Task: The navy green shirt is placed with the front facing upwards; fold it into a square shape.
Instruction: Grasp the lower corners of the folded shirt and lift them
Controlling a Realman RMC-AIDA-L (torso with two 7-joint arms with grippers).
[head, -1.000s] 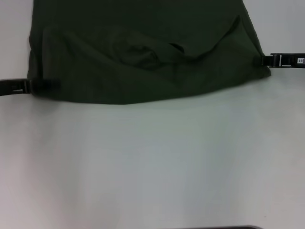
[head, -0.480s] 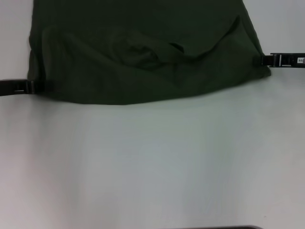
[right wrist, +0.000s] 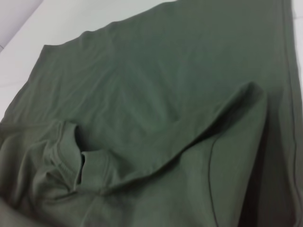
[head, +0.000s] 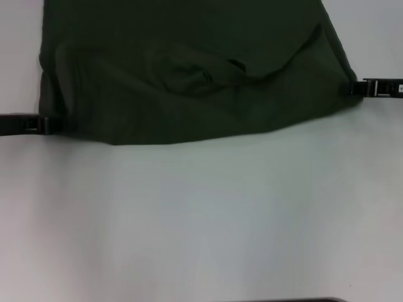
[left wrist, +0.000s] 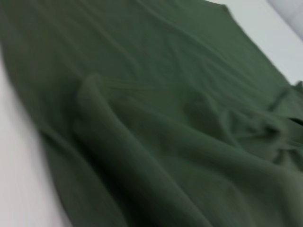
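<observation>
Both claws — left claw (head: 44, 124), right claw (head: 357, 87) — black, white-marked.

Shirt (head: 189, 69): dark olive green throughout, plain, no print or pattern showing on the exposed fabric; ribbed collar (right wrist: 64, 146) same green, as both wrist views confirm (left wrist: 156, 123). Table (head: 201, 220): pale off-white, unpatterned. Left gripper (head: 44, 124) at nine o'clock: black. Right gripper (head: 362, 87) at three o'clock: black, small white markings.
</observation>
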